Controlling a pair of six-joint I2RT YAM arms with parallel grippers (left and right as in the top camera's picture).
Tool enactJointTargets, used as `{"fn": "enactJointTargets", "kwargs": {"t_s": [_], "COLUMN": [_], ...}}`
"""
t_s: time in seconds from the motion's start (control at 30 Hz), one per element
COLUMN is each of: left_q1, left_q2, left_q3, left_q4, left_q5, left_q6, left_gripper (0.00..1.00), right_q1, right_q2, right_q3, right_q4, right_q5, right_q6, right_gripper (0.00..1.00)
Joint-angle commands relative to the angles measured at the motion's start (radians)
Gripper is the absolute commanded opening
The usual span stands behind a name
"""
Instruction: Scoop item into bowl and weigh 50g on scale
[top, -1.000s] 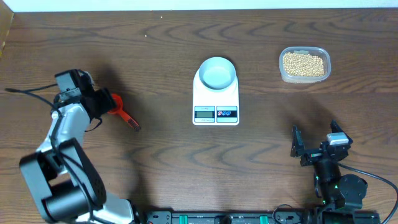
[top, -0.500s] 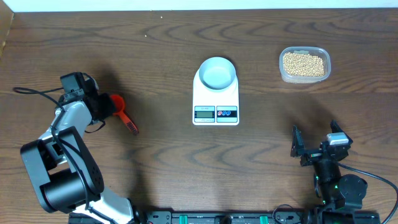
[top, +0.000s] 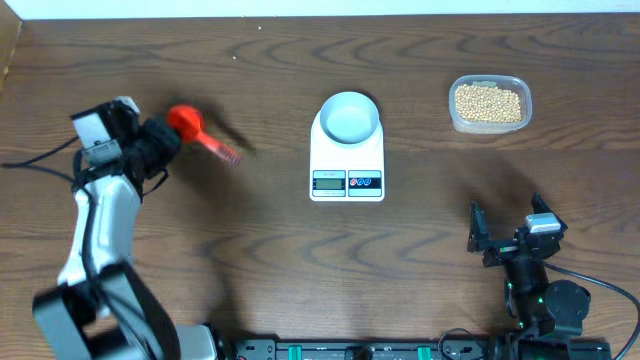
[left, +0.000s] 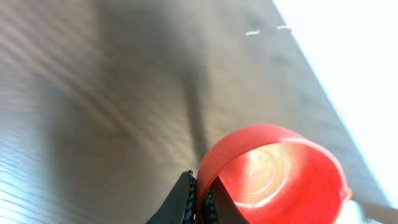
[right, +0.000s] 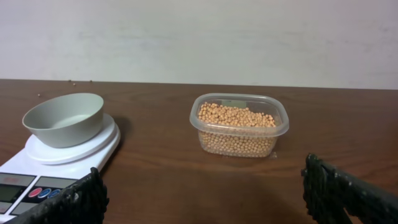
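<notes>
My left gripper (top: 168, 136) is shut on the rim of a red plastic scoop (top: 186, 121), held above the table at the left, its handle (top: 224, 151) pointing right. In the left wrist view the jaws (left: 202, 200) pinch the edge of the scoop's empty cup (left: 273, 171). The white bowl (top: 350, 116) sits empty on the white scale (top: 347, 181) at centre. Tan beans (top: 488, 101) fill a clear tub (top: 455, 118) at the back right. My right gripper (top: 505, 236) stands open near the front right, well short of the tub (right: 239, 127) and bowl (right: 63, 117).
Bare wooden table lies between the scoop and the scale (right: 37, 182). A white wall runs along the table's far edge. A black cable trails off left of the left arm.
My left gripper has shut on the scoop's rim and lifted it off the table, carrying it up and toward the back. The right arm has not moved.
</notes>
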Motion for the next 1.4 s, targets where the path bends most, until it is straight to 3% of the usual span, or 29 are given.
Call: {"fn": "enactJointTargets", "kwargs": {"t_s": [0.0, 0.3, 0.53, 0.8, 1.07, 1.37], "left_q1": [-0.024, -0.162, -0.313, -0.452, -0.543, -0.600], "left_q2": [-0.108, -0.283, -0.307, -0.307, -0.307, -0.307], "left_q3": [0.016, 0.016, 0.016, 0.016, 0.016, 0.016], "left_q4": [-0.014, -0.162, -0.182, -0.181, -0.126, -0.048], "left_q5": [0.160, 0.173, 0.172, 0.050, -0.044, -0.092], "left_q6": [-0.121, -0.226, -0.312, -0.490, -0.581, -0.652], "left_gripper": [0.07, 0.07, 0.07, 0.07, 0.07, 0.07], "right_q1": [0.008, 0.008, 0.008, 0.008, 0.008, 0.008], "right_q2": [-0.005, -0.005, -0.005, -0.005, 0.015, 0.247], "right_q3": [-0.005, -0.004, -0.004, -0.004, 0.003, 0.230], "right_q4": [0.001, 0.001, 0.013, 0.156, 0.302, 0.334], "right_q5": [0.000, 0.000, -0.013, -0.320, -0.483, -0.623], "right_q6": [-0.015, -0.015, -0.003, 0.330, 0.510, 0.528], "right_gripper": [0.99, 0.99, 0.99, 0.99, 0.99, 0.99]}}
